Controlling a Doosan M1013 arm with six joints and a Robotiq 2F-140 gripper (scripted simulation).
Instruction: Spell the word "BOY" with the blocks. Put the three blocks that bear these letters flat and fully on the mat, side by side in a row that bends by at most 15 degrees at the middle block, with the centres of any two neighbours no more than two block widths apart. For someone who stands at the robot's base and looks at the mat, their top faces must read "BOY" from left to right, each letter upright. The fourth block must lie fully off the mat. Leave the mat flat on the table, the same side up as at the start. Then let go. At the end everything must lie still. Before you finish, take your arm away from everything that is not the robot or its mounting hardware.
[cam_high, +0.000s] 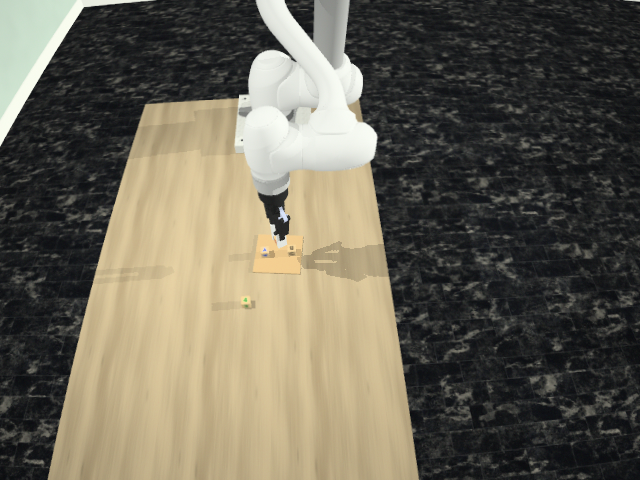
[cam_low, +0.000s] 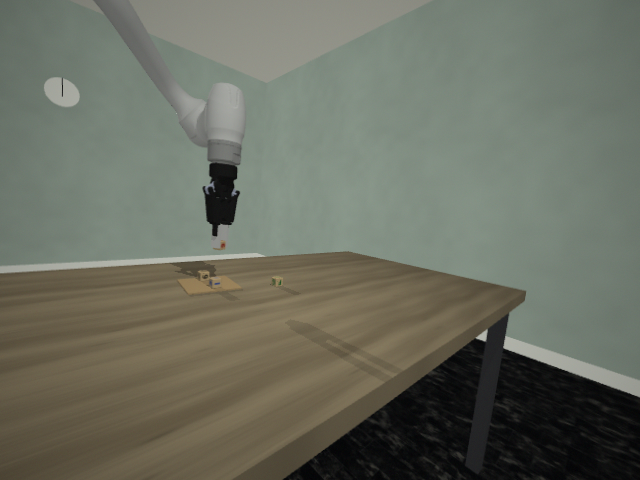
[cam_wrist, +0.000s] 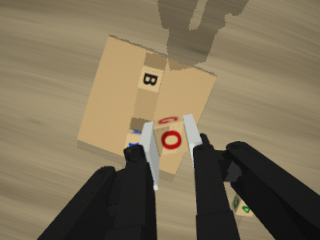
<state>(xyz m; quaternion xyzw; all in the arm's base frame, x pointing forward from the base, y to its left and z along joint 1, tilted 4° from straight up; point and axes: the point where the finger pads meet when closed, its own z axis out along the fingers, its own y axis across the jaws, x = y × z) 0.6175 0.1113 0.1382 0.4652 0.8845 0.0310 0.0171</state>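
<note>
My gripper (cam_high: 280, 240) (cam_low: 219, 241) (cam_wrist: 171, 133) is shut on the block with a red O (cam_low: 220, 244) (cam_wrist: 171, 140) and holds it in the air, well above the tan mat (cam_high: 273, 267) (cam_low: 192, 286) (cam_wrist: 107, 107). The B block (cam_high: 292, 250) (cam_low: 203, 274) (cam_wrist: 150, 80) lies flat on the mat. The block with a blue Y (cam_high: 265, 252) (cam_low: 214, 282) (cam_wrist: 134, 139) also lies on the mat; in the wrist view a finger hides most of it. There is a gap between these two blocks, and the O block hangs over that side of the mat.
A fourth block with a green letter (cam_high: 246, 301) (cam_low: 277, 281) (cam_wrist: 242, 206) lies on the wooden table (cam_high: 180, 361) off the mat. The arm's base stands at the table's far end in the top view.
</note>
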